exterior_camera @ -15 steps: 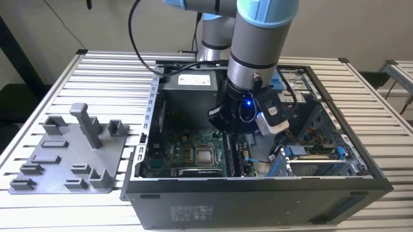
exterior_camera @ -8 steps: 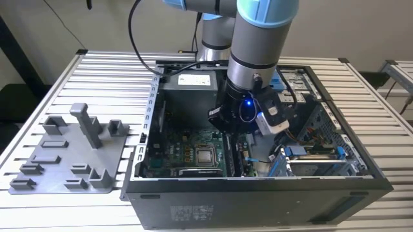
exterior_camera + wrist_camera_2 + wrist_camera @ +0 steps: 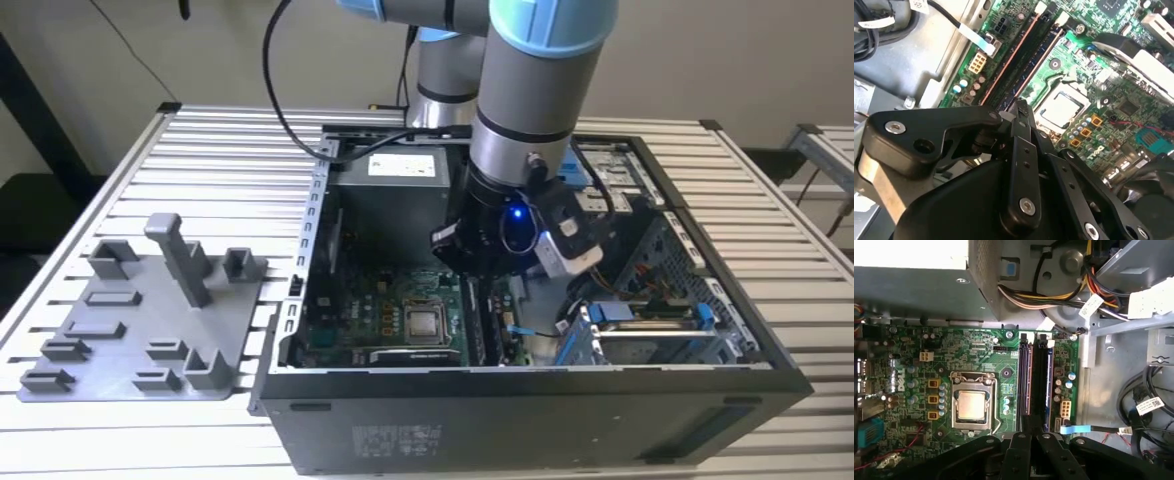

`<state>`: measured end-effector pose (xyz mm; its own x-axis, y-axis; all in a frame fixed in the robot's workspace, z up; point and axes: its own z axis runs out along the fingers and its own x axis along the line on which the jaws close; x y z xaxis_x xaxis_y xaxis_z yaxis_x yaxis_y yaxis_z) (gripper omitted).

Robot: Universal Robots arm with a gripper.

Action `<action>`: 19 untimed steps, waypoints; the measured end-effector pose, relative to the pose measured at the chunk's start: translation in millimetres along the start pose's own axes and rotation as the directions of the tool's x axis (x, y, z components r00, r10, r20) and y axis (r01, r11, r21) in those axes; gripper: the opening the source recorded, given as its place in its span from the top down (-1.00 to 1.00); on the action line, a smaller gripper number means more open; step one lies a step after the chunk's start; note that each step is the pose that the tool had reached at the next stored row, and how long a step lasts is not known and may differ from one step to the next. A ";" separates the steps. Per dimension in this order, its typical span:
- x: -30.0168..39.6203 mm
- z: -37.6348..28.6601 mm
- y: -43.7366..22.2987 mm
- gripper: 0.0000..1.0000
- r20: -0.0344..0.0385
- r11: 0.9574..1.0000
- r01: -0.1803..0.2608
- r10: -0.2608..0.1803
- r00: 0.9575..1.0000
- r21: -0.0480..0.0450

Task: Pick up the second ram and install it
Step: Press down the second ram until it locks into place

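A: Largest first. Open computer case [image 3: 747, 345] on the slatted table [image 3: 120, 430]; arm [image 3: 534, 110] reaches down inside it. Grey fixture plate [image 3: 140, 320] sits beside the case, at the exterior view's left.

B: Inside the case?

A: Green motherboard [image 3: 979, 352], bare processor [image 3: 971, 405], cable bundle [image 3: 1054, 295], long black slots [image 3: 1025, 380].

B: Gripper?

A: Gripper [image 3: 1021, 112] over the slots, fingers [image 3: 1023, 150] drawn together. Second ram [image 3: 1040, 380] stands edge-on in the slot region; its near end is hidden under the fingers, so whether it's clamped I cannot tell.
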<state>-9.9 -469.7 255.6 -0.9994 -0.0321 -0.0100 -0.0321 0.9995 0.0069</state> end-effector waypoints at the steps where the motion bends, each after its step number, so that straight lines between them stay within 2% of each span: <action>1: 0.0 0.0 0.0 0.79 0.001 1.000 0.013 -0.013 1.000 0.000; 6: 0.0 0.0 0.0 0.79 0.002 0.996 0.087 -0.087 0.996 -0.001; 11: 0.2 0.3 0.0 0.79 0.003 0.987 0.158 -0.158 0.987 -0.001; 15: 0.5 0.8 0.0 0.79 0.003 0.976 0.219 -0.219 0.976 -0.002; 19: 0.9 1.5 0.0 0.79 0.003 0.960 0.281 -0.281 0.960 -0.003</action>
<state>-10.7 -469.7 254.1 -0.9502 -0.3114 -0.0141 -0.3115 0.9502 0.0063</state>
